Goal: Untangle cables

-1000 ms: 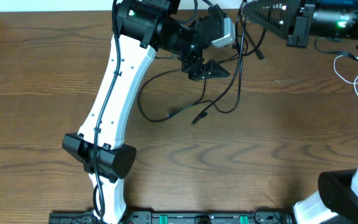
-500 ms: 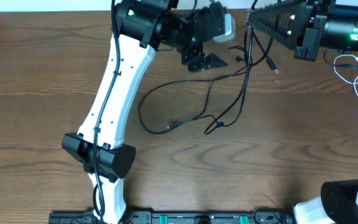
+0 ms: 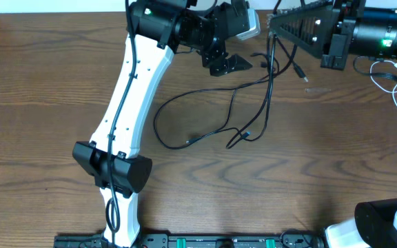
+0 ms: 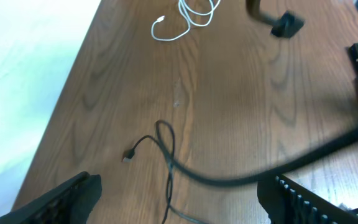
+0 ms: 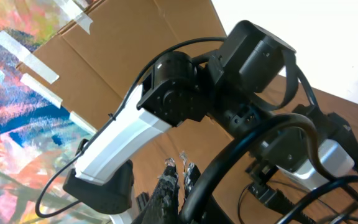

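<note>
Toward the far edge of the brown wooden worktop (image 3: 47, 103), the right end effector (image 3: 271, 27) has its fingers pressed together on a strand of the thin black plug-ended cords (image 3: 238, 132). The strand rises from the surface to its tip. Lifting one strand this way probably serves to draw it out of the crossing loops below. Those loops lie slack at mid-worktop, with two plug ends near each other. Nearby, the left end effector (image 3: 229, 64) hovers with its fingers spread wide, holding nothing. It seems placed to take a second strand. Well apart at the right lies the thin white looped cord (image 3: 391, 77), already separate.
</note>
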